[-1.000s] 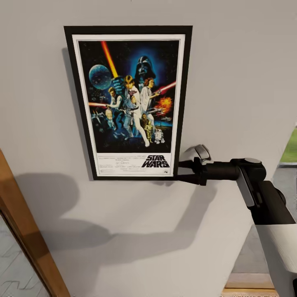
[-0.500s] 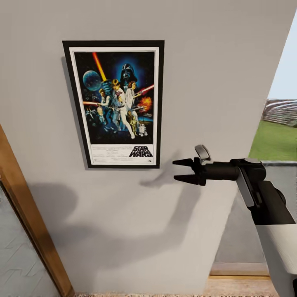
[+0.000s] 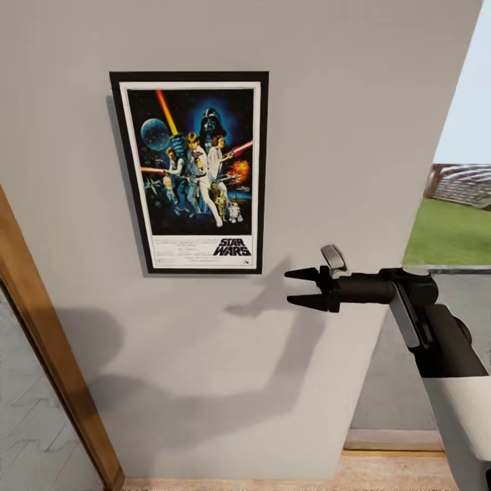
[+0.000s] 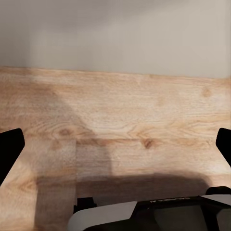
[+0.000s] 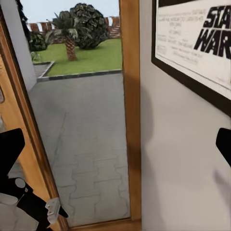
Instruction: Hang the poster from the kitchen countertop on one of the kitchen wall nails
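Currently the poster [image 3: 193, 173] hangs upright on the wall [image 3: 354, 102], long axis vertical, at roughly 10 o'clock from the right gripper [image 3: 294, 286], which is spread, empty and clear of the frame.

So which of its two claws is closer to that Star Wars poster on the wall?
The right. Its right gripper hangs open just beside the poster, off its lower corner, not touching. The left gripper points down at a wooden floor.

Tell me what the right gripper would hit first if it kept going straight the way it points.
Probably the wooden door frame: the right gripper points along the wall, below the hung poster. Depth is uncertain.
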Robot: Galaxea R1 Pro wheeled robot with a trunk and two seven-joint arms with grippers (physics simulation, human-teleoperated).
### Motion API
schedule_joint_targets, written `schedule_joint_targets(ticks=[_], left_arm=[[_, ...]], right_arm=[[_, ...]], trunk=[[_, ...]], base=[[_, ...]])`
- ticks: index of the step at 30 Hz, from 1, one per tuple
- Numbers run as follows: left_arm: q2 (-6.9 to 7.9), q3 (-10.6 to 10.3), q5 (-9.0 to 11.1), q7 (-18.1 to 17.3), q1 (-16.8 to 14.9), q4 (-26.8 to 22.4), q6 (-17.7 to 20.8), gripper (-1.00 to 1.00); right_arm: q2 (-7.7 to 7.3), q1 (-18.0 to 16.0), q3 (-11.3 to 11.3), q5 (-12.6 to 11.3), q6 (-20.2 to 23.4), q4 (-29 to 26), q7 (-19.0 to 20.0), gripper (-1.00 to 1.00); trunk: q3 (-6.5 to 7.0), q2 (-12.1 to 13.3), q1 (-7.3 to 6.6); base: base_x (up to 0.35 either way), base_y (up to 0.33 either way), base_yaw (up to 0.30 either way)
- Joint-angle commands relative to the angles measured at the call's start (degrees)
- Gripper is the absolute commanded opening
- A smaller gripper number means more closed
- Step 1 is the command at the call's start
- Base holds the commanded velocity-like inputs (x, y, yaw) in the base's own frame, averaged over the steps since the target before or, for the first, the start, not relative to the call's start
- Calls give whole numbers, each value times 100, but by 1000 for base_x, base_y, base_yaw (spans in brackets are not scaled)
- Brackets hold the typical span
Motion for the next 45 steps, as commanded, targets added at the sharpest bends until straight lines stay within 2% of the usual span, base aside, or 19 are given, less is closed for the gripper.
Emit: schedule_joint_targets(ticks=[1, 6, 10, 11, 12, 13, 14, 16, 18, 19, 25, 28, 31, 36, 38, 39, 43, 44, 45], left_arm=[[-3, 17, -4, -33, 2, -5, 7, 100], [-3, 17, -4, -33, 2, -3, 6, 100], [-3, 21, -2, -36, 2, -5, 5, 100], [0, 27, 2, -43, 2, -17, 2, 100], [71, 45, 33, -170, 2, -42, -10, 100], [78, 46, 35, -228, 2, -43, -11, 100], [132, 201, 32, -854, 2, -16, -8, 100], [146, 410, 32, -1049, 2, -8, -6, 100], [149, 474, 33, -1098, 2, -6, -2, 100], [151, 522, 36, -1140, 2, -4, 3, 100], [141, 534, 32, -1175, 2, 2, 20, 100], [141, 576, 26, -1181, 2, 58, 22, 100], [145, 587, 23, -1169, 2, 418, 16, 100], [140, 566, 28, -1141, 2, 928, -2, 100], [140, 586, 25, -1132, 2, 1059, -13, 100], [138, 602, 19, -1112, 2, 1133, -24, 100], [138, 603, 15, -1095, 2, 1250, -34, 100], [138, 583, 21, -692, 2, 1605, -107, 100], [138, 584, 21, -581, 2, 1623, -123, 100]], right_arm=[[-6, 4, 10, -35, 57, 2, -2, 100], [-8, 11, 10, -32, 57, 6, 12, 100], [-14, 218, 4, -33, 38, 60, 63, 100], [-15, 409, 3, -32, -52, 69, 77, 100], [-17, 1389, -150, -30, -790, 216, 98, 100], [-17, 1497, -195, -31, -835, 275, 99, 100], [-21, 2233, -678, -30, -1434, 919, 215, 100], [-38, 2614, -908, -22, -2068, 1534, 390, 100], [-81, 2754, -979, -20, -2366, 1913, 465, 100], [-187, 2891, -1041, -19, -2788, 2564, 534, 100], [-405, 3013, -1097, -9, -3793, 4204, 604, 100], [-533, 3035, -1106, -3, -4315, 5294, 615, 100], [-634, 3046, -1106, 5, -4732, 6194, 611, 100], [-677, 3052, -1086, 14, -5040, 7058, 533, 100], [-686, 3090, -1068, 23, -5211, 7415, 294, 100], [-682, 3307, -1021, 32, -5476, 7668, -441, 100], [-665, 3434, -914, 64, -5637, 7745, -1229, 100], [-546, 3486, -833, 307, -5704, 8004, -2872, 100], [-509, 3488, -830, 330, -5706, 8033, -3109, 100]], trunk=[[-1, -4, 1], [-1, -4, 1], [-1, -4, 1], [-1, -4, 1], [-1, -4, 1], [-1, -4, 1], [-1, -4, 1], [-1, -4, 1], [-1, -4, 1], [-1, -4, 1], [-1, -4, 1], [-1, -4, 1], [-1, -4, 1], [-1, -4, 1], [-1, -4, 1], [-1, -4, 1], [-1, -4, 1], [-1, -4, 1], [-1, -4, 1]], base=[[-185, 0, 0], [-137, 0, 0], [-14, 0, 0], [-6, 0, 0], [0, 0, 0], [0, 0, 0], [0, 0, 0], [0, 0, 0], [0, 0, 0], [0, 0, 0], [0, 0, 0], [0, 0, 0], [0, 0, 0], [0, 0, 0], [0, 0, 0], [0, 0, 0], [0, 0, 0], [0, 0, 0], [0, 0, 0]])
